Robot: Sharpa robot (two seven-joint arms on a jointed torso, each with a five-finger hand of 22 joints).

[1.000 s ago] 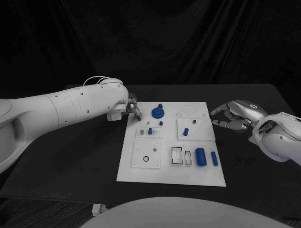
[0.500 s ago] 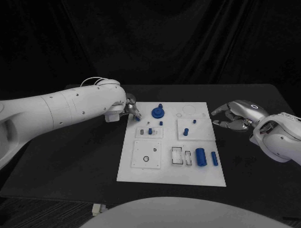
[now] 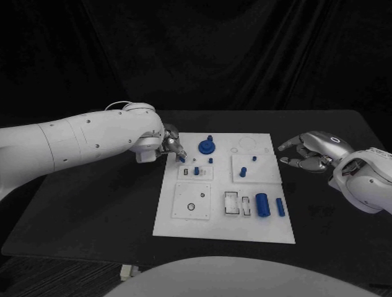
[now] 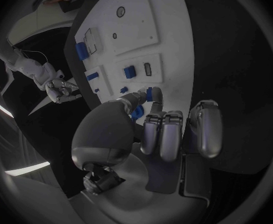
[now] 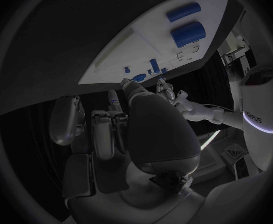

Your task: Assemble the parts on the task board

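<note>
The white task board [image 3: 215, 219] lies mid-table. On it are a blue round knob [image 3: 205, 147], small blue pegs [image 3: 242, 172], and two blue cylinders [image 3: 261, 204] near its right edge. My left hand [image 3: 167, 146] hovers over the board's far left corner. It pinches a small blue part [image 4: 150, 93] between thumb and a fingertip, just above the board [image 4: 168, 15]. My right hand [image 3: 306, 152] hangs beside the board's right edge, fingers loosely curved and apart, holding nothing. The right wrist view shows that hand [image 5: 124, 129] off the board's rim [image 5: 143, 50].
The black table [image 3: 98, 204] spreads out on both sides of the board. White inset plates with slots and holes [image 3: 192, 201] occupy the board's near left. My left forearm [image 3: 70, 139] crosses over the table's left side.
My left arm has rolled and its hand has risen slightly over the board's far left corner with the blue part. The right hand has barely moved.
</note>
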